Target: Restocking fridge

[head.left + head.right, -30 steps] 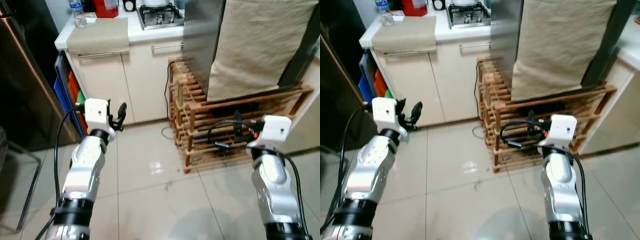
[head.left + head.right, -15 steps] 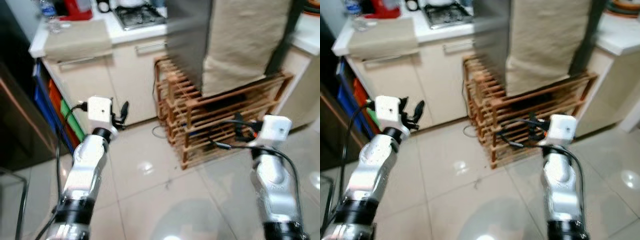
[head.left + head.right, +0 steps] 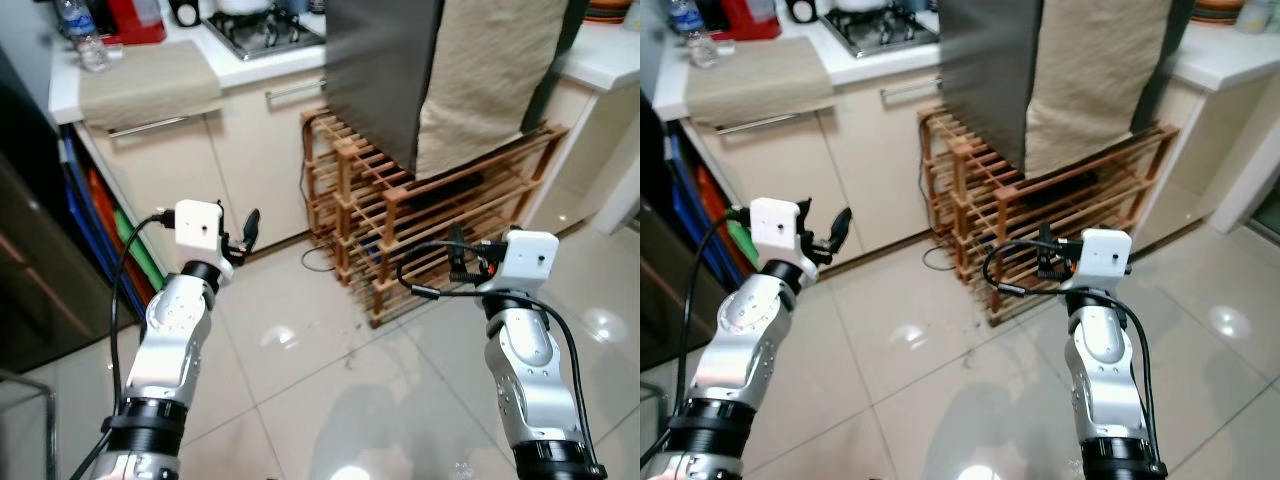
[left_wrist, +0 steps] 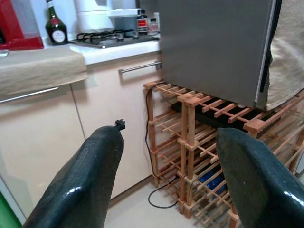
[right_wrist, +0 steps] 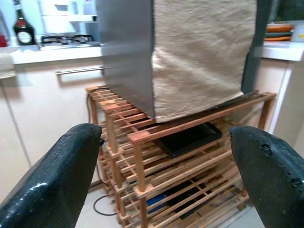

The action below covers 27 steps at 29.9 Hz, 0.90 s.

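Left eye view: the robot stands on a glossy tiled floor [image 3: 300, 370] in a kitchen, both arms raised in front of it.
Left end effector [image 4: 166, 175]: held up over the floor at the left, fingers [image 4: 90, 175] spread wide with nothing between them, aimed at the cream cabinet [image 3: 260, 150].
Right end effector [image 5: 166, 175]: held up at the right, fingers [image 5: 57, 175] spread wide and empty, aimed at the wooden rack [image 3: 440, 230].
Fridge [image 3: 375, 75]: a grey metal box standing on the wooden rack, far and right of centre, with a beige cloth [image 3: 490, 70] draped over its right part.
Tabletop [image 3: 240, 60]: far left, carrying a gas hob [image 3: 262, 28], a folded towel [image 3: 150, 80], a water bottle [image 3: 90, 45] and a red container [image 3: 138, 18].
Wine bottle [image 4: 55, 27]: beside the hob.
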{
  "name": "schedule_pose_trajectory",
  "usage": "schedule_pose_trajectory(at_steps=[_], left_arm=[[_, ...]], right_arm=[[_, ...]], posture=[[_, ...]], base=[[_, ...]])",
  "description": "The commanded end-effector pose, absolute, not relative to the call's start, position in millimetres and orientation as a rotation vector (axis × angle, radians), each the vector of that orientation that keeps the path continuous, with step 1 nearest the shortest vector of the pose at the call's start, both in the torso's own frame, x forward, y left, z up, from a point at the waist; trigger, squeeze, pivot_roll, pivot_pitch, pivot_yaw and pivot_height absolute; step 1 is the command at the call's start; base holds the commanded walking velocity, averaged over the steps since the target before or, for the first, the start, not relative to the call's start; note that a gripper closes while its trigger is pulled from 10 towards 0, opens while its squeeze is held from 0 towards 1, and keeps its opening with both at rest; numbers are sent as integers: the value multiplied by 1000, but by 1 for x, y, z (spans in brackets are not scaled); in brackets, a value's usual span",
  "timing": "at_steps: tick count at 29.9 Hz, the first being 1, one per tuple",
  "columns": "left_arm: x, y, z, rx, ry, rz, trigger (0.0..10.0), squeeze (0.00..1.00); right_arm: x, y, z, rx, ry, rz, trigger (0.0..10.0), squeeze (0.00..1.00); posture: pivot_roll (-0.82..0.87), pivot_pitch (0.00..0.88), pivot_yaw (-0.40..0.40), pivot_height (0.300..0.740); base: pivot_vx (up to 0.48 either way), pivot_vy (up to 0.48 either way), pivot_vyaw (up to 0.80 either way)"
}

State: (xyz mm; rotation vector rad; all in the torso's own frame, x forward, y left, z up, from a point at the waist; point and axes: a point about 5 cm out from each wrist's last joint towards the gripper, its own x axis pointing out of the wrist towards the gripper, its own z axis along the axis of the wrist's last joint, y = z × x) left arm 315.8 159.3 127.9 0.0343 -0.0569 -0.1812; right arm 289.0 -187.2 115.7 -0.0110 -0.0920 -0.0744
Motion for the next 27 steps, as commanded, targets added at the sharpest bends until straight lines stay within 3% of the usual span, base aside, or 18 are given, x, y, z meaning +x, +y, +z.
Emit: schedule_pose_trajectory(at_steps=[1, 11, 18, 27], left_arm=[[316, 162, 124, 17, -31, -155, 10000, 1000], [320, 160, 125, 9, -21, -159, 10000, 1000], [316, 143, 121, 16, 3, -265, 10000, 1000], [318, 147, 126, -22, -23, -251, 10000, 1000]], right_arm=[[291, -185, 119, -19, -101, -61, 10000, 0], [293, -183, 119, -16, -104, -55, 10000, 0], [292, -182, 119, -15, -105, -57, 10000, 0], [291, -181, 118, -15, -103, -56, 10000, 0]], posture=[[-108, 0, 84, 740], [-111, 0, 83, 740], [-113, 0, 89, 740], [-114, 0, 94, 740]], base=[[0, 0, 0], [0, 0, 0], [0, 0, 0], [0, 0, 0]])
